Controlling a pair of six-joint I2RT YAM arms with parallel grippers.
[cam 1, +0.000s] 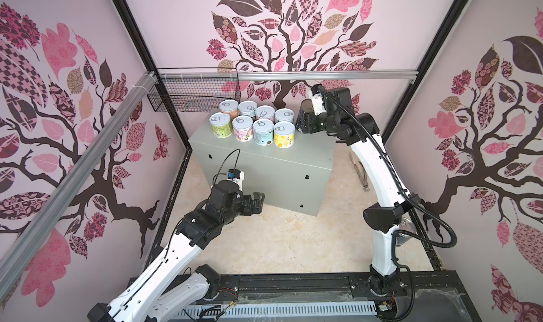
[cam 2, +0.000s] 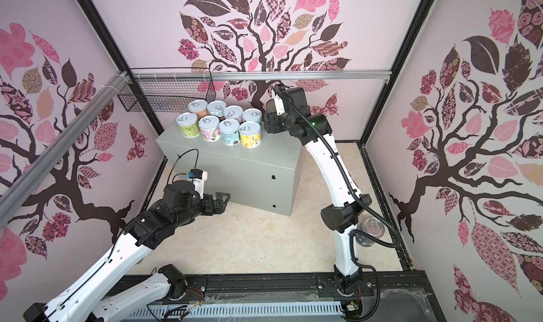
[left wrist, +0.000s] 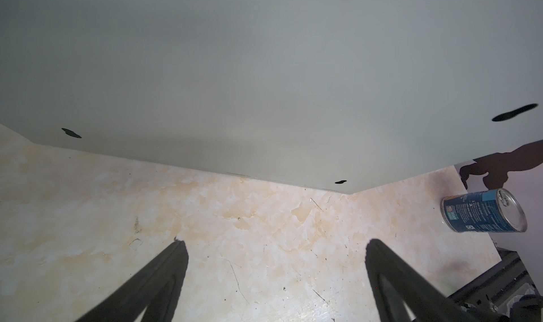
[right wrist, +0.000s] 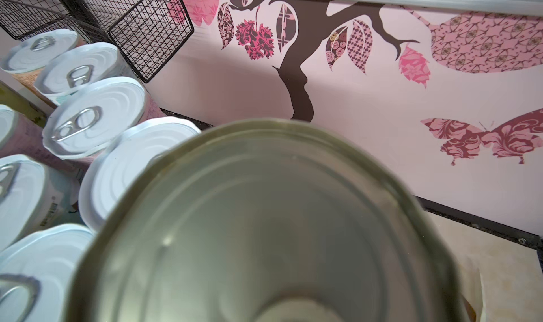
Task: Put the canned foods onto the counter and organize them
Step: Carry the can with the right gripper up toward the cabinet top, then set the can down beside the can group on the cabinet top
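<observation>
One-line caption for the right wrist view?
Gripped can shows its metal end across the foreground, short cans packed alongside, wire basket behind.

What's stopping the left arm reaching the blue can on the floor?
Probably nothing; likely yes: the left gripper is open and empty, and bare floor lies between it and the blue can. The right arm's cable loop hangs close beside the can, though.

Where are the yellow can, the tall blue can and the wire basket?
yellow can (cam 1: pixel 284 140), a top view, label.
tall blue can (left wrist: pixel 476 214), left wrist view, label.
wire basket (cam 1: pixel 176 94), a top view, front mesh.
</observation>
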